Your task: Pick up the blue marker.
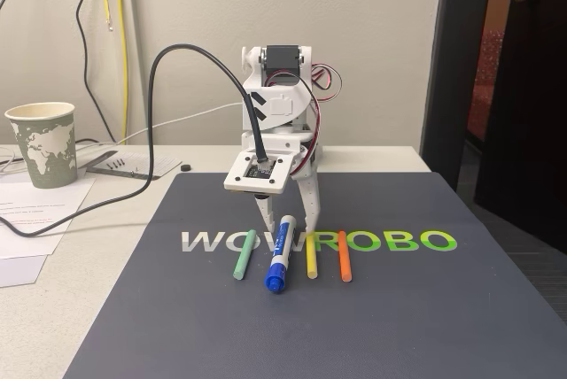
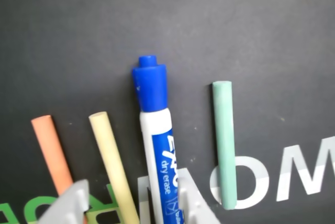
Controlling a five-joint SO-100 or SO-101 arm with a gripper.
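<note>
My jaws point(image 1: 289, 220) hang spread apart, tips down at the mat, with the back end of the blue marker point(image 1: 279, 252) lying between them; I grip nothing. In the wrist view the two grey fingertips point(image 2: 70, 205) rise from the lower edge and the blue marker point(image 2: 159, 145) runs up between them, its white barrel beside the right tip, its blue cap pointing away from me. I cannot tell whether either tip touches the barrel. Just inside my left tip in that view lies the yellow stick point(image 2: 112, 166), and beyond it the orange stick point(image 2: 52, 156). Outside my right tip lies the green stick point(image 2: 225, 143), apart from the marker. All four lie flat on the dark mat point(image 1: 399, 308), across its lettering. Farther off, past the mat's edge on the bench point(image 1: 106, 255), lie papers point(image 1: 40, 211), and a paper cup point(image 1: 42, 143) stands beyond them. A black cable point(image 1: 164, 78) loops from my wrist down to the bench.
</note>
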